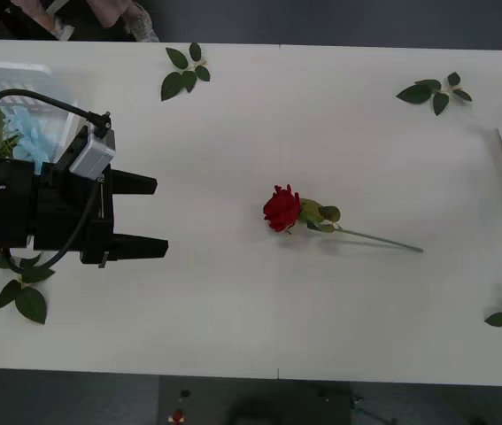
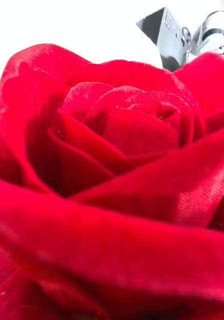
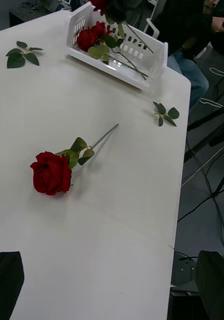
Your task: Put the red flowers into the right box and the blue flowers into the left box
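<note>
At the left edge of the front view, the left gripper (image 1: 149, 217) is hanging just above the table (image 1: 233, 328) with its two black fingers spread apart and nothing sitting between them. In the left wrist view those fingers (image 3: 7, 280) are showing at the two bottom corners, wide apart over bare tabletop.

Right behind that arm, at the upper left of the front view, a blue flower (image 1: 27, 135) is lying in the left box (image 1: 7, 69), mostly in view.

Out past the fingertips, near the middle of the frame, one red rose (image 1: 282, 209) is lying flat on the table, head pointing toward the left gripper and its thin stem trailing off to the lower right. It's well apart from both boxes.

Further along, the right box (image 3: 116, 67) is sitting at the far right edge of the table, and more red roses (image 3: 92, 36) are already lying in it.

The right wrist view is pressed up against a red rose (image 2: 112, 175), so I can't tell how the right gripper's fingers are standing.

Loose leaf sprigs (image 1: 184, 71) are lying scattered around the table edges.
</note>
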You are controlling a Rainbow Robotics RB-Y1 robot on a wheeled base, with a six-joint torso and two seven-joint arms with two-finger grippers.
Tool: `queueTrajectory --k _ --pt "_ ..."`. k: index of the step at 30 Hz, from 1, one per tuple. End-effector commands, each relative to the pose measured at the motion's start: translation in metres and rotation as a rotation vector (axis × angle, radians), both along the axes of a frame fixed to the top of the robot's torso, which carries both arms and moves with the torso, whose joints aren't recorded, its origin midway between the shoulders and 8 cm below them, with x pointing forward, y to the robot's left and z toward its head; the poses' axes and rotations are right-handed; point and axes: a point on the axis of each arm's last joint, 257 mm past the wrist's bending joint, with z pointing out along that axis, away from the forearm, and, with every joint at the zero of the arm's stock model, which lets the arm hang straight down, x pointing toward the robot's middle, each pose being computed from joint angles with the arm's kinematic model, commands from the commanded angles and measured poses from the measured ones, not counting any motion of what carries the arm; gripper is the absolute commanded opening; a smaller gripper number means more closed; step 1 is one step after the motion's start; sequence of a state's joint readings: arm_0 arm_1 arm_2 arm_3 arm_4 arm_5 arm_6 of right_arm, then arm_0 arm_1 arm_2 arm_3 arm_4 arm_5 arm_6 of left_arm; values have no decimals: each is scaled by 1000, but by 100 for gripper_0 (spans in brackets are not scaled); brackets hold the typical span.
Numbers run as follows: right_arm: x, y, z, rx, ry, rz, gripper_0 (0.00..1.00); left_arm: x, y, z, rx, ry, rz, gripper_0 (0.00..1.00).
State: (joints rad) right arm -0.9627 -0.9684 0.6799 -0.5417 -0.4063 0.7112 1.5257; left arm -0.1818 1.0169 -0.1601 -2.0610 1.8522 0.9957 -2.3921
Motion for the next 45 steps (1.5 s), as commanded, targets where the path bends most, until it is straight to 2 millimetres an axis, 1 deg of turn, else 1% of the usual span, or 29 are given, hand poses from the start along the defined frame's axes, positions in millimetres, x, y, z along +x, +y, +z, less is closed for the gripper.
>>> queueTrajectory --k 1,2,3,5,8,10,12,14,16,17,18,19,22,23,24,25,26,27,30,31,32,33,36,38,40,42,45 --pt "11 -2 33 34 -106 -28 44 -4 3 3 20 -40 -14 100" --pt "11 -2 33 34 -107 -28 55 -4 3 3 20 -40 -14 100" --pt "13 0 33 34 -107 -21 61 -4 3 3 20 -40 -14 100" --pt "15 2 33 31 -106 -11 70 -4 3 3 20 -40 -14 100" --pt "18 10 26 76 -112 -3 75 -4 3 3 20 -40 -14 100" --pt "21 16 23 87 -100 17 76 -4 3 3 20 -40 -14 100" --pt "27 28 23 111 -90 60 79 -4 3 3 20 -40 -14 100" --pt "35 46 25 145 -66 127 80 -4 3 3 20 -40 -14 100" --pt "43 78 29 182 -19 229 80 -4 3 3 20 -40 -14 100" --pt "46 91 31 195 -2 270 80 -4 3 3 20 -40 -14 100" --pt "48 101 32 199 10 299 80 -4 3 3 20 -40 -14 100" --pt "51 128 40 207 44 382 80 -4 3 3 20 -40 -14 100" --pt "49 183 41 211 101 542 80 -4 3 3 20 -40 -14 100" --pt "43 206 37 211 128 610 80 -4 3 3 20 -40 -14 100" --pt "40 218 37 212 137 643 80 -4 3 3 20 -40 -14 100" --pt "32 244 34 212 150 712 80 -4 3 3 20 -40 -14 100" --pt "24 261 32 207 159 763 80 -4 3 3 20 -40 -14 100" --pt "13 282 30 202 170 817 80 -4 3 3 20 -40 -14 100" --pt "-19 327 14 203 211 929 80 -4 3 3 20 -40 -14 100" --pt "-33 345 7 213 226 977 80 -4 3 3 20 -40 -14 100" --pt "-42 357 1 231 236 1004 80 -4 3 3 20 -40 -14 100" --pt "-56 373 -10 259 255 1037 80 -4 3 3 20 -40 -14 100" --pt "-78 399 -27 290 289 1097 80 -4 3 3 20 -40 -14 100" --pt "-88 415 -37 287 317 1124 80 -4 3 3 20 -40 -14 100" --pt "-91 427 -45 291 337 1138 80 -4 3 3 20 -40 -14 100" --pt "-96 442 -58 306 362 1149 80 -4 3 3 20 -40 -14 100" --pt "-97 458 -73 278 388 1169 80 -4 3 3 20 -40 -14 100"
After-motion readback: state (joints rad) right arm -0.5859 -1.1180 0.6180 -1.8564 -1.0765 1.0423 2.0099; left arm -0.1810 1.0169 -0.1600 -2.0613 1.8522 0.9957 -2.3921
